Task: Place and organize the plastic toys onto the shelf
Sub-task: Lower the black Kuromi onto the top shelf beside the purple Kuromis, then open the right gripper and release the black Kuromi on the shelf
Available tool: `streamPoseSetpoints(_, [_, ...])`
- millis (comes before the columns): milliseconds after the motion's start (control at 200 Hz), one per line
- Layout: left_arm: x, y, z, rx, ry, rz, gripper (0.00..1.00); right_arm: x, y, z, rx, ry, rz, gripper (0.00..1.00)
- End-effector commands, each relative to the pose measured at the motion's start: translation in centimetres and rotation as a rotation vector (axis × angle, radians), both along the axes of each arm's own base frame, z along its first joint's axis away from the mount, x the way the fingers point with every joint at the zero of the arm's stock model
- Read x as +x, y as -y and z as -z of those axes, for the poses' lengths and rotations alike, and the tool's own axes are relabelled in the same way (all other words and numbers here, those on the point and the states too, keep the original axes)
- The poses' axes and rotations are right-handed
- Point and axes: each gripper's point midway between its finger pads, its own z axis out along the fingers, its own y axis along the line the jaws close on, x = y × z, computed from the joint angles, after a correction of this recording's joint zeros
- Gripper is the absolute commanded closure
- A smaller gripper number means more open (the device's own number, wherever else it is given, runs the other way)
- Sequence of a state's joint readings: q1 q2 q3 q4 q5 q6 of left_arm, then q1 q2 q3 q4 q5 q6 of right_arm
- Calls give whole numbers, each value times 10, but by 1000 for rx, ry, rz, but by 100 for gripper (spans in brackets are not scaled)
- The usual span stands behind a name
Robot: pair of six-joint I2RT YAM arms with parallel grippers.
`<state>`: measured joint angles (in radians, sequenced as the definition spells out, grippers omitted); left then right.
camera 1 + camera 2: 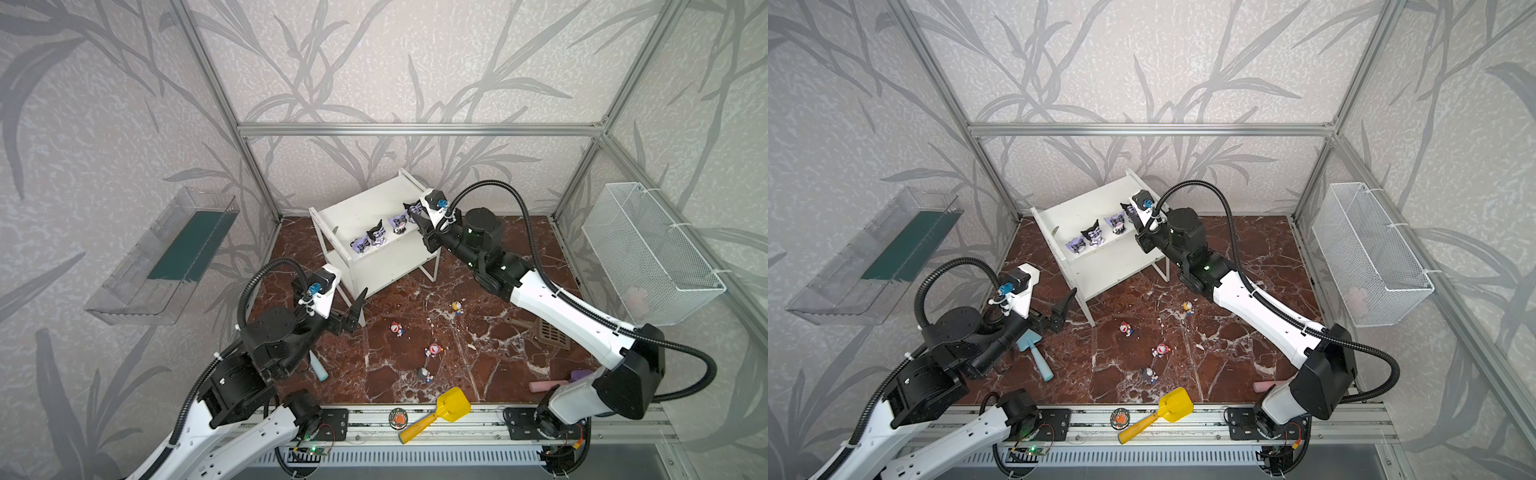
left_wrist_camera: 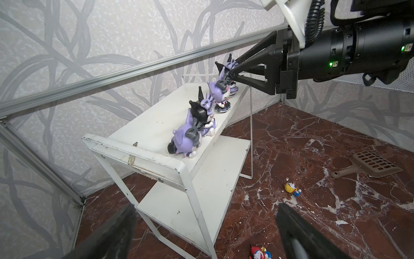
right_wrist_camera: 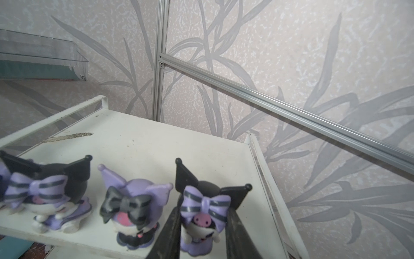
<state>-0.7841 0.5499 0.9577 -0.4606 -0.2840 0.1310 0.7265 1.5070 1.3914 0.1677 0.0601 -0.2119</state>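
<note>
The white two-tier shelf (image 1: pixel 365 210) (image 1: pixel 1088 205) stands at the back of the marble floor. Three purple and black pointed-ear toys (image 1: pixel 377 235) (image 2: pixel 188 139) (image 3: pixel 132 201) stand in a row on its top board. At the row's right end my right gripper (image 3: pixel 205 222) (image 1: pixel 415 216) (image 2: pixel 229 75) is shut on a fourth one, black-eared with a striped bow (image 3: pixel 205 201). Whether its base touches the board I cannot tell. Several smaller toys lie on the floor: yellow-headed (image 1: pixel 457 307) (image 2: pixel 291 188), red (image 1: pixel 397 328), pink (image 1: pixel 433 350), grey (image 1: pixel 424 374). My left gripper (image 1: pixel 351 318) (image 2: pixel 206 224) hangs open by the shelf's front leg.
A yellow scoop (image 1: pixel 453 405) lies on the front rail beside a round badge (image 1: pixel 399 417). A brown slotted scoop (image 1: pixel 548 332) and a pink-handled purple shovel lie right, a teal shovel (image 1: pixel 1034 353) left. A wire basket (image 1: pixel 648 253) and a clear tray (image 1: pixel 166 253) hang on the walls.
</note>
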Motion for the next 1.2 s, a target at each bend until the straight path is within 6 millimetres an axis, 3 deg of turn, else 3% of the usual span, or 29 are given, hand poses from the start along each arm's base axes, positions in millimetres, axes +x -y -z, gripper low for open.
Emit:
streamPoseSetpoints(0, [1, -3, -2, 4, 24, -14, 1, -1, 5, -13, 29, 45, 24, 70])
streamPoseSetpoints(340, [1, -2, -1, 1, 19, -10, 1, -3, 10, -7, 23, 40, 36, 66])
streamPoseSetpoints(720, [3, -1, -1, -1, 19, -12, 1, -8, 15, -15, 32, 60, 42, 51])
streamPoseSetpoints(915, [4, -1, 1, 3, 15, -14, 1, -23, 33, -23, 46, 70, 56, 43])
streamPoseSetpoints(1050, [4, 0, 2, -1, 17, -7, 1, -42, 63, -7, 58, 31, 116, 35])
streamPoseSetpoints(1140, [5, 0, 2, -7, 19, -7, 1, -53, 83, 21, 45, -38, 162, 31])
streamPoseSetpoints(1195, [5, 0, 3, -9, 16, -7, 1, -59, 92, 48, 25, -105, 171, 29])
